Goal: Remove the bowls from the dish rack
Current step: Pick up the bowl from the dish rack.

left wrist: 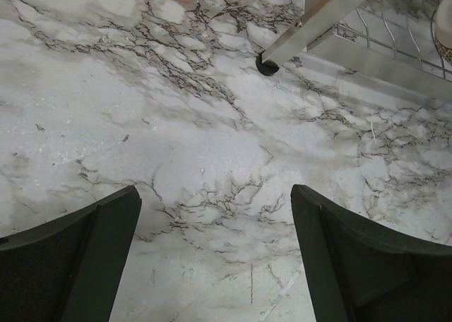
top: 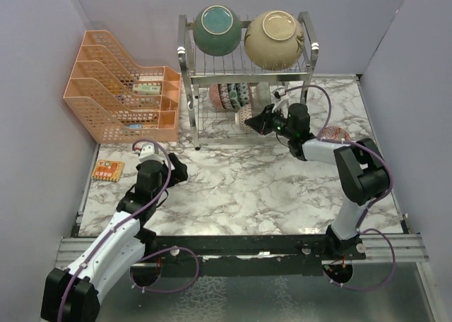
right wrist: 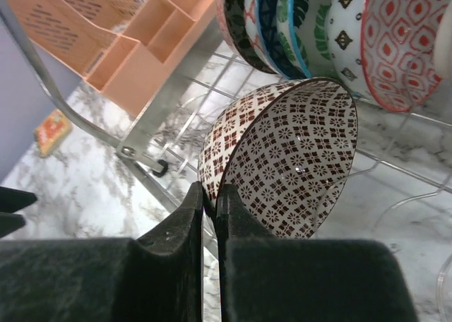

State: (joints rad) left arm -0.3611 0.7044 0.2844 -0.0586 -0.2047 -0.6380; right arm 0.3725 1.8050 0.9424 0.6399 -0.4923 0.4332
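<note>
Bowl of brown-and-white patterned ceramic (right wrist: 296, 159) sits at the lower tier of the two-tier silver wire dish rack (top: 185, 61). Our right arm reaches forward, its pincer (right wrist: 212, 195) clamped on the rim. The bowl seems to lean on the wires. Our left pincer (left wrist: 215, 251) hangs spread above the marble surface (left wrist: 176, 124). Small patterned bowls (right wrist: 311, 25) stand alongside, with a large teal bowl (top: 217, 30) and a large cream bowl (top: 274, 30) above.

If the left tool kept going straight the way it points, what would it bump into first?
Probably the marble table; the left tool aims down at it. The rack's leg lies farther ahead.
</note>
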